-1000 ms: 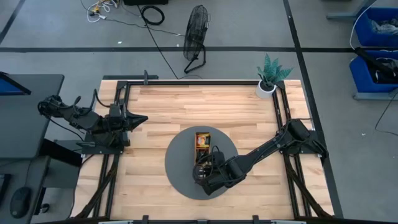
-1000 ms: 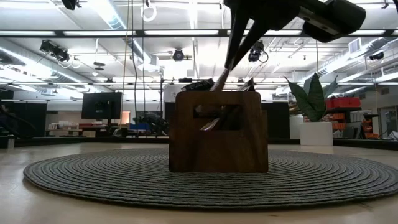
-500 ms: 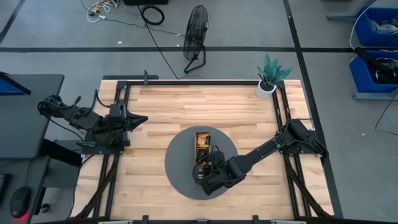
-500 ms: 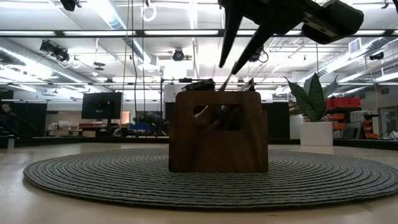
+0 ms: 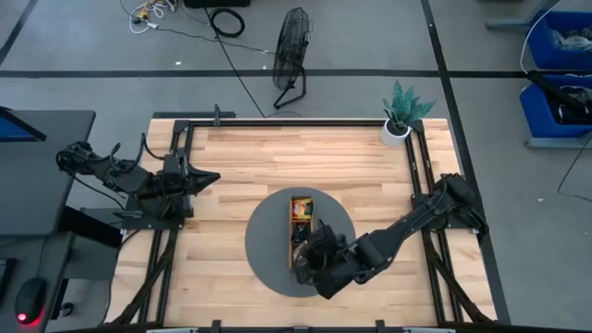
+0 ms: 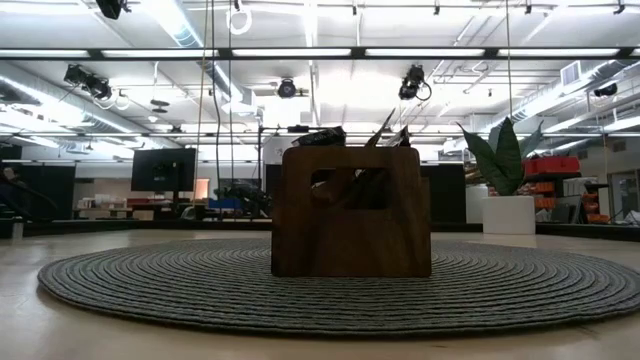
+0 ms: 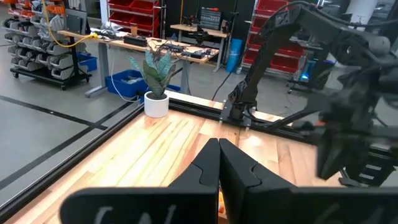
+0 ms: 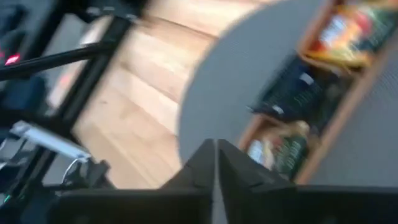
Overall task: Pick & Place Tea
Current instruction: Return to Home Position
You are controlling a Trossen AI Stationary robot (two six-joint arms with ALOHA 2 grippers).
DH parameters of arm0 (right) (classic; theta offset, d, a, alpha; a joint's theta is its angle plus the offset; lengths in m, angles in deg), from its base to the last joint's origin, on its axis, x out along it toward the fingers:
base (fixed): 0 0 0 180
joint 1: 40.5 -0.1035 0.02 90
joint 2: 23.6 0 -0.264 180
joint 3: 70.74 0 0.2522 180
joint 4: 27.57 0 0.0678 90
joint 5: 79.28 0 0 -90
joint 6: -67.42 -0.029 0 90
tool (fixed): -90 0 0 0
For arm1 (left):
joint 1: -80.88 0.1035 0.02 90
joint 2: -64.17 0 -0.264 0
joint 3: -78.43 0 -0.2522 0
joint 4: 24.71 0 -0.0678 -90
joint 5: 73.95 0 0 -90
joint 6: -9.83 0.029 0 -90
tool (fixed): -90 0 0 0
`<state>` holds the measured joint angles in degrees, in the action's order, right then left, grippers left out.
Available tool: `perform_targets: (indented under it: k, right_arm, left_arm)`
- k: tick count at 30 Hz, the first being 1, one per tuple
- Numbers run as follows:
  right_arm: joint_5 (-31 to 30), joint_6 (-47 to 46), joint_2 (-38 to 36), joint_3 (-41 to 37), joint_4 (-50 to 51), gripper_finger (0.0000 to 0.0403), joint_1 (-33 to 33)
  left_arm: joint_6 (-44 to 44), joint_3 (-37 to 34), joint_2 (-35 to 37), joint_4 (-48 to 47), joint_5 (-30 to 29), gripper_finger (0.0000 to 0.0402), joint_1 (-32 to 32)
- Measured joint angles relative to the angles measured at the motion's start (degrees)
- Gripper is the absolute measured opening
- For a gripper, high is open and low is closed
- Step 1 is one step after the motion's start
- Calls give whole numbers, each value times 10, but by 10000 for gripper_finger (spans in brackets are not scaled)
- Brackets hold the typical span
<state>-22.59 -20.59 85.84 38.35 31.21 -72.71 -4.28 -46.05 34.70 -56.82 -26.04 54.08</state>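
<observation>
The long brown wooden tray (image 5: 292,231) stands on a round grey mat (image 5: 268,242). It holds the tea sachets, which show in the right wrist view as orange ones (image 8: 348,31), dark ones (image 8: 292,87) and pale ones (image 8: 280,149), each kind in its own compartment. In the low view the tray's end wall (image 6: 350,230) faces me, and sachet corners (image 6: 385,130) stick up above it. My right gripper (image 5: 310,255) hovers above the tray's near end, shut and holding nothing (image 8: 215,148). My left gripper (image 5: 209,178) waits shut at the table's left edge (image 7: 219,147).
A small potted plant (image 5: 400,116) stands at the table's far right corner. Bare wood (image 5: 277,162) spreads between the mat and the far edge. A fan (image 5: 291,55) and cables lie on the floor beyond the table.
My right gripper opened over the tray's near compartment and let a sachet drop in. It then rose straight up out of the low view, and the arm drew a little toward the table's near edge. The tray stayed put.
</observation>
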Motion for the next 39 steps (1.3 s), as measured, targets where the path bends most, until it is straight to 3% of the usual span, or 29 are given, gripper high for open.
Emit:
perform_targets:
  k: [2, 4, 7, 8, 10, 12, 15, 21, 25, 30, 33, 36, 39]
  right_arm:
    - [-17, 58, -7, 0, -29, 14, -1]
    - [-11, 135, -8, 1, -39, 10, 4]
    - [82, 220, -7, 0, -30, 4, 25]
    - [87, 226, -7, 0, -43, 4, 31]
    - [50, 294, -8, 0, -109, 2, 34]
    - [21, 441, -9, 0, -219, 2, 32]
    - [47, 590, -12, 1, -320, 1, 32]
    - [163, 648, -12, -25, -361, 1, 65]
    - [206, 661, -34, -126, -502, 1, 85]
    - [234, 653, -99, -275, -640, 0, 112]
    - [262, 644, -154, -339, -595, 0, 125]
    - [271, 604, -202, -385, -494, 0, 131]
    - [258, 648, -248, -438, -522, 0, 130]
  left_arm:
    - [0, 0, 0, 0, 0, 3, 0]
    - [-4, 0, 0, -5, 3, 3, 0]
    - [-7, 0, 0, -10, 42, 3, 0]
    - [-7, 0, -1, -9, 52, 3, 0]
    - [-11, -11, -2, 18, 60, 3, 0]
    - [-13, -43, 5, 65, 67, 3, 0]
    - [-15, -99, 15, 138, 84, 3, 0]
    - [-21, -196, 19, 237, 135, 3, 0]
    - [-33, -241, 23, 282, 141, 2, 0]
    - [-48, -269, 21, 271, 159, 2, 0]
    - [-53, -272, 19, 210, 129, 2, 0]
    - [-144, -272, 16, 153, 73, 2, 0]
    - [-102, -272, 7, 159, 74, 2, 0]
